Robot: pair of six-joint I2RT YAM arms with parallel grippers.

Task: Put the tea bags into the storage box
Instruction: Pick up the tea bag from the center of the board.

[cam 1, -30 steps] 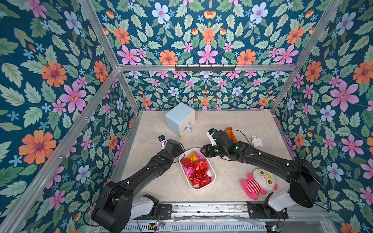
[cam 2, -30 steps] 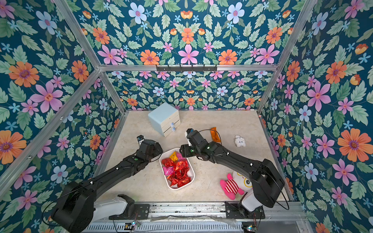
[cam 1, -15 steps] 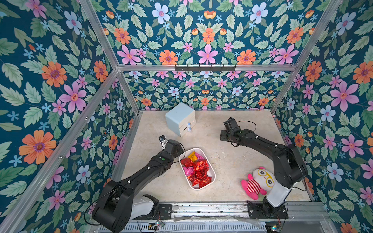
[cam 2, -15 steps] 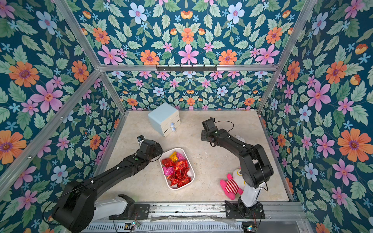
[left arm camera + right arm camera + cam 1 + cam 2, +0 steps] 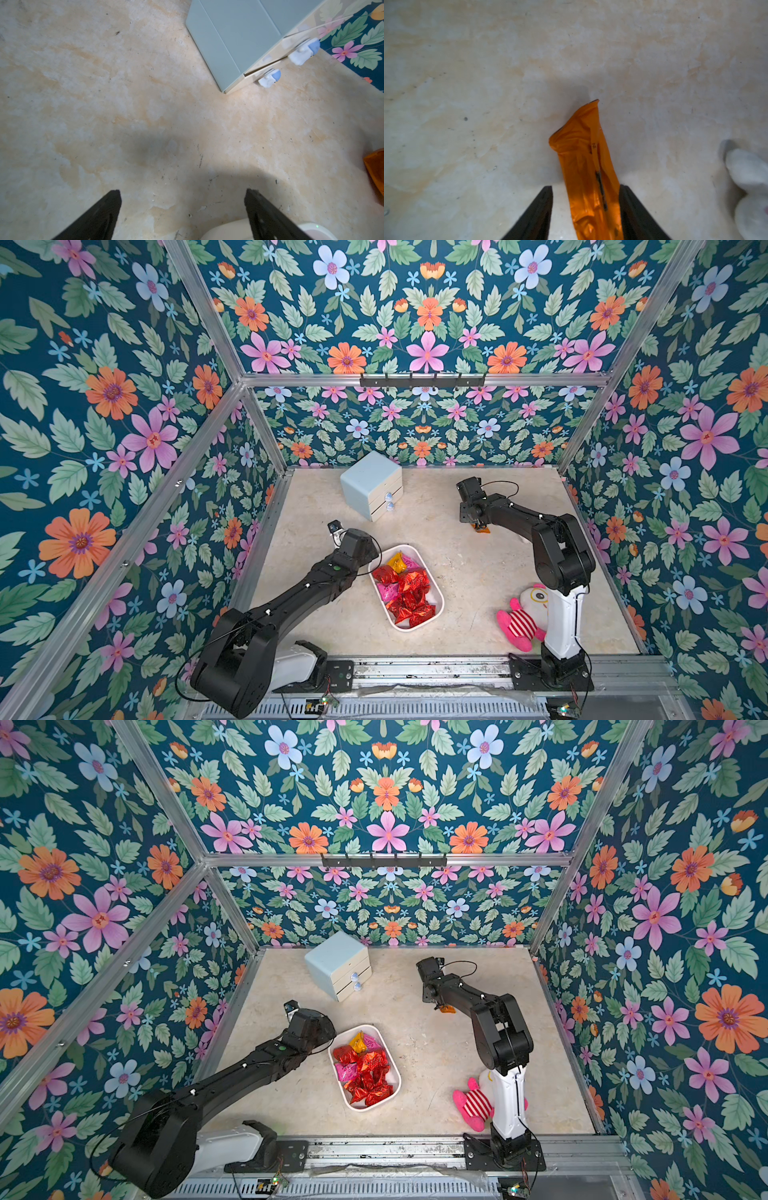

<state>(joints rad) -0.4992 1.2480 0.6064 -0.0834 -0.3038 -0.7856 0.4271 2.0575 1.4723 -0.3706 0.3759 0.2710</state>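
Swinging away from the storage box (image 5: 441,600), the right gripper (image 5: 478,526) has crossed toward the back middle of the table (image 5: 457,593) since a second ago and now sits low over the orange tea bag (image 5: 483,530). The left arm has not shifted.

In both top views the other tea bags (image 5: 409,591), red, pink and one yellow, lie heaped inside the storage box (image 5: 398,1077) near the front middle, well apart from the orange tea bag (image 5: 448,1009). A pale blue drawer unit (image 5: 365,483) stands toward the back. A pink striped plush toy (image 5: 519,620) lies by the right arm's base.

In the left wrist view, the left gripper (image 5: 182,190) hangs over bare table, jaws spread wide with nothing between them. The storage box's white rim (image 5: 226,230) shows just beside one finger. An orange patch at the frame's edge is probably that same tea bag.

In the right wrist view, the orange tea bag (image 5: 583,158) lies between the parted jaws of the right gripper (image 5: 585,186). One finger touches its edge and the other stands a little clear, so nothing is clamped yet. A blurred white plush (image 5: 749,172) lies off to one side.
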